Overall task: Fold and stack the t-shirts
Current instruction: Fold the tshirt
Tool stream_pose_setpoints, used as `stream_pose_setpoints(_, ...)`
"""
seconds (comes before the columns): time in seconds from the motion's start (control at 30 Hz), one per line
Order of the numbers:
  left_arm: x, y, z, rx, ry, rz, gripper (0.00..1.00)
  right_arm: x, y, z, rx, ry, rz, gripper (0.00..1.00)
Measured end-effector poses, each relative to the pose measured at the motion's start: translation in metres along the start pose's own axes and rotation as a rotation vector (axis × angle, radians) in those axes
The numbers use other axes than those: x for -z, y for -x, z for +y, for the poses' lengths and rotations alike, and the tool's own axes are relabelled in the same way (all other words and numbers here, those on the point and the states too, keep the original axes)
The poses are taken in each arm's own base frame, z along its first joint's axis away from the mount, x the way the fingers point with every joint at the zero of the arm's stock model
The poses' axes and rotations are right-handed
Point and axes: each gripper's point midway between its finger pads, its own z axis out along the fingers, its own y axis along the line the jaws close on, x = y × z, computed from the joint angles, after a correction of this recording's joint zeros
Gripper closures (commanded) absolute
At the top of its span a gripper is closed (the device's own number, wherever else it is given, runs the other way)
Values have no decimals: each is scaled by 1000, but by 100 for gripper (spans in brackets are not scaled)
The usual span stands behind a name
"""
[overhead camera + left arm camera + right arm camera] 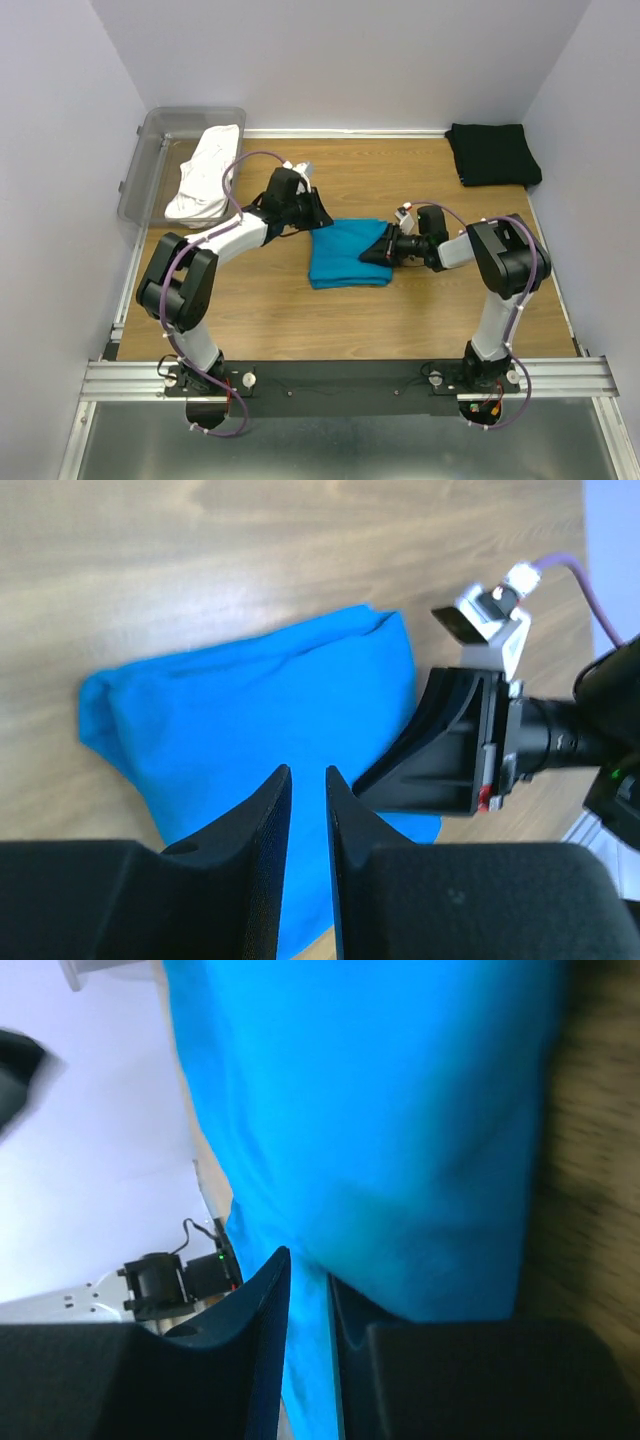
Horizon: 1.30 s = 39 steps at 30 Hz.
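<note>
Here the folded teal t-shirt (348, 254) lies mid-counter (300, 310). Our left tool (308, 770) hovers over it, slightly parted, holding nothing. Our right tool (308, 1255) sits nearly closed at its right edge; we cannot tell whether it grips.

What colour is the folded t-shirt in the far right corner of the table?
The t-shirt is black; top external view.
</note>
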Motion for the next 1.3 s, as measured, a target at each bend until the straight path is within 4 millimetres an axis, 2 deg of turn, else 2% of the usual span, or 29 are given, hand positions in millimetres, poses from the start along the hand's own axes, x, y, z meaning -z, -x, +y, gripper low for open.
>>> stream_pose_setpoints(0.2, -2, -66, 9, -9, 62, 118, 71, 7, -3, 7, 44, 20, -3, 71)
stream_pose_setpoints(0.3, -1, -95, 12, -5, 79, 170, 73, 17, -3, 26, 94, 32, -13, 71)
stream_pose_setpoints(0.43, 3, -121, 23, 16, 109, 222, 75, 32, 2, 43, 190, 0, -53, 70)
stream_pose_setpoints(0.57, 7, -137, 34, 45, 141, 248, 77, 41, 6, 43, 259, -64, -75, 70)
stream_pose_setpoints(0.77, 5, -135, 36, 56, 153, 240, 77, 37, -15, 0, 233, -221, -3, 70)
stream_pose_setpoints(0.87, 0, -129, 38, 53, 171, 236, 77, 29, -34, -8, 231, -258, 57, 70)
stream_pose_setpoints(1.03, -23, -91, 50, 38, 224, 198, 75, 3, -76, 8, 297, -249, 163, 70)
stream_pose_setpoints(1.1, -34, -76, 54, 36, 233, 195, 73, -16, -93, 21, 333, -238, 203, 70)
stream_pose_setpoints(1.23, -55, -43, 57, -16, 277, 179, 64, -40, -98, 44, 373, -235, 218, 66)
stream_pose_setpoints(1.3, -62, -19, 63, -44, 307, 136, 54, -45, -93, 55, 382, -237, 211, 63)
